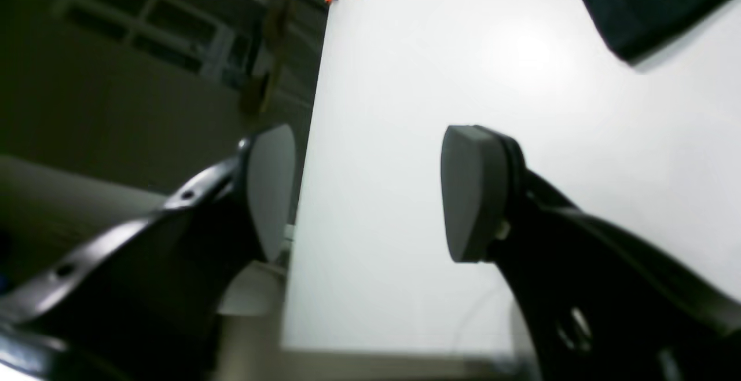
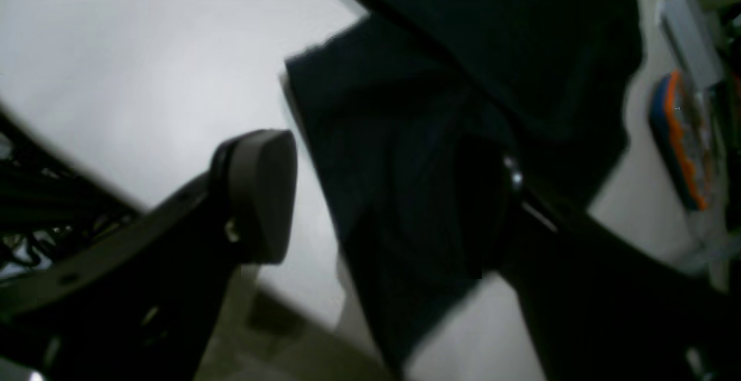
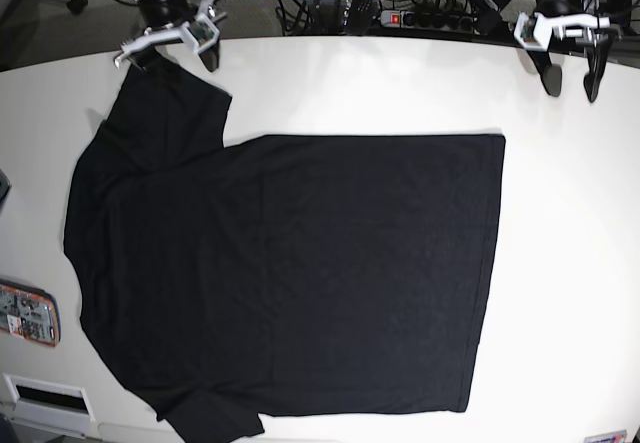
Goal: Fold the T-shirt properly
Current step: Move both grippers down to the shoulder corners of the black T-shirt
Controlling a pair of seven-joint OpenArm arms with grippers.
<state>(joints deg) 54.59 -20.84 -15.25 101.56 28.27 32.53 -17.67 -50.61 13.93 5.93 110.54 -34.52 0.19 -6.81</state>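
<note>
Lying flat across the table, the shirt looks limp; both released grippers, left and right, should pinch its far-edge corners.

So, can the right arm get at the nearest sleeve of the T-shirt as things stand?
Probably yes. The right gripper hangs open well above the sleeve of the T-shirt, and nothing lies between them; the cloth is spread flat on the table.

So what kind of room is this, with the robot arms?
Probably a robot lab or workshop. A black T-shirt lies on a big white table, and cables with a power strip sit behind it.
</note>
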